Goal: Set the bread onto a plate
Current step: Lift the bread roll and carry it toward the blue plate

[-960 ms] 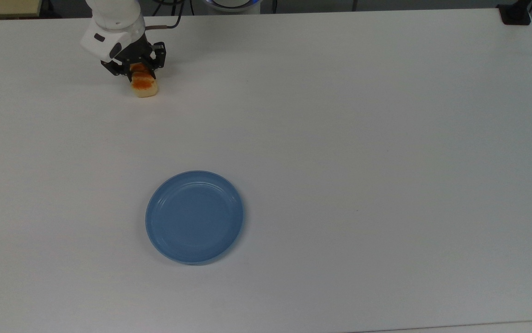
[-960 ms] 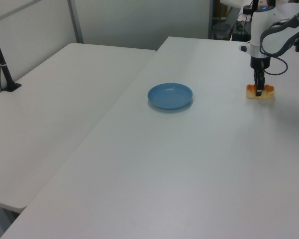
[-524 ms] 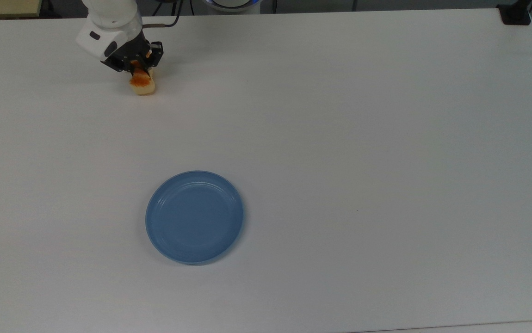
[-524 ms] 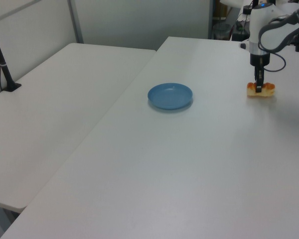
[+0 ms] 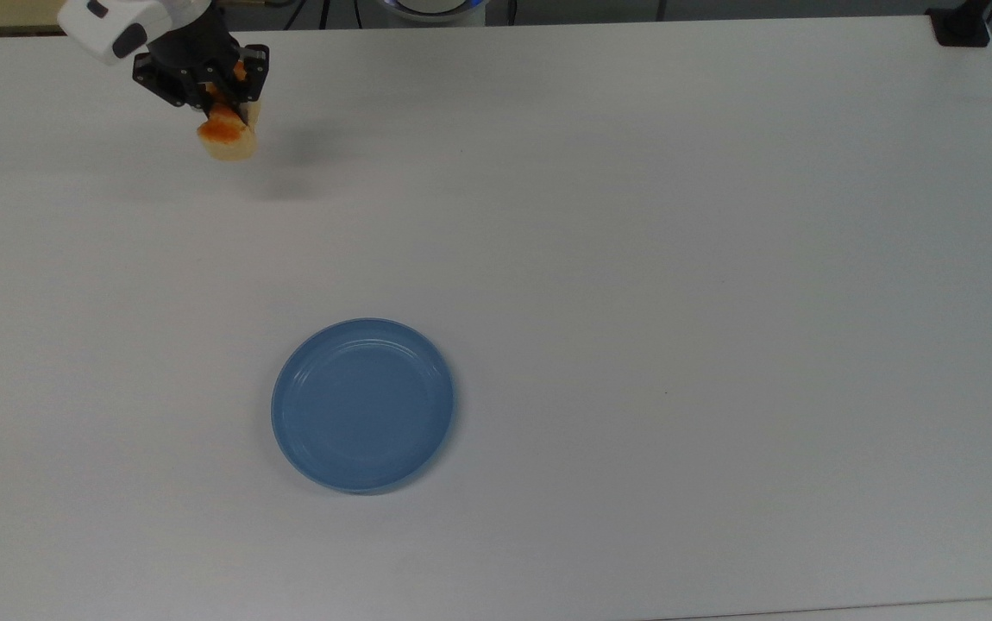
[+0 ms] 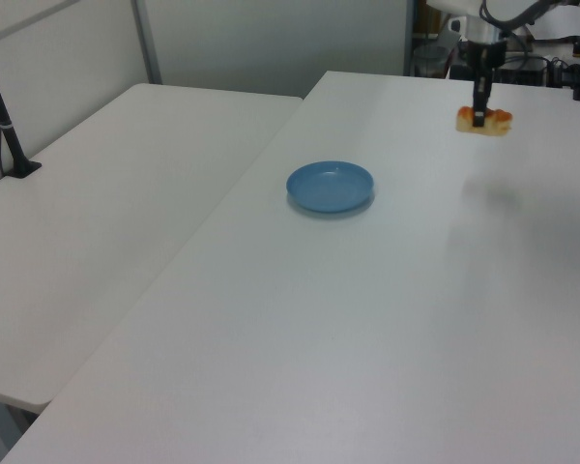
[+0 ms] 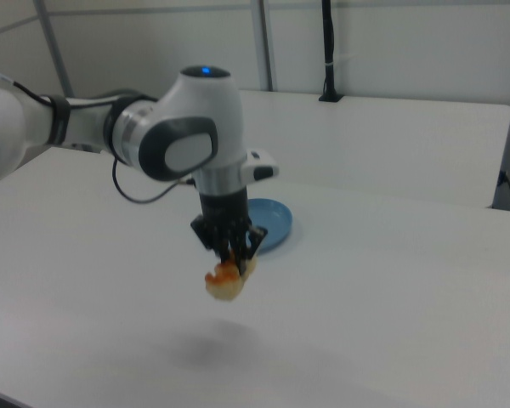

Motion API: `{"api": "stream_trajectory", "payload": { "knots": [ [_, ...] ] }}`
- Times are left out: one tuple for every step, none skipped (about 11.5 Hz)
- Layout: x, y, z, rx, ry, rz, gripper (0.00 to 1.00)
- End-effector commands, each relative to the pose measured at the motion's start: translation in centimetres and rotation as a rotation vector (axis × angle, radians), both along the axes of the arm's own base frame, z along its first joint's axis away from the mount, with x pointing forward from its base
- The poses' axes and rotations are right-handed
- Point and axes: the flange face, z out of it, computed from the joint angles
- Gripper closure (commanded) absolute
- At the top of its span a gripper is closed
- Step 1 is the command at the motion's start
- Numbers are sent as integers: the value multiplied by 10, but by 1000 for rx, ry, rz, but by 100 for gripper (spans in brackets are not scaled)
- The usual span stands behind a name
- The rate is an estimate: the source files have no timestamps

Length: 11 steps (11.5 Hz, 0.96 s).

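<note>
- Plate: flat on the white desk, nothing on it. In the top view it sits toward the lower edge, a bit left of centre. Also seen in the left view and, partly behind the arm, in the right view.
- Bread: off the desk, pinched across its middle by the hand. Orange-brown top, cream sides. Its soft shadow falls on the desk apart from it in the right view, so it is clearly airborne.
- Hand: clenched on the bread, fingers pointing down, one on each long side. Left view shows it with bread sticking out both ways; right view shows hand with bread hanging tilted below.
- Position: top view's upper left corner, well apart from the plate.
- Second white desk butts against the first, on the left view's left.
</note>
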Motion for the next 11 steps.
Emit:
{"api": "stream_trajectory", "payload": {
  "knots": [
    [77,27,37,-1,-15,-178,73],
    [90,28,47,-1,-21,-200,73],
    [97,27,53,-3,-39,-220,73],
    [106,29,49,-2,-40,-222,73],
    [120,35,48,12,-53,-231,73],
    [137,38,47,32,-73,-257,73],
    [152,44,46,31,-95,-256,73],
    [162,50,47,29,-110,-244,73],
    [170,59,48,28,-122,-230,73],
    [176,66,52,30,-151,-229,73],
    [183,75,50,31,-182,-247,73]
  ]
}}
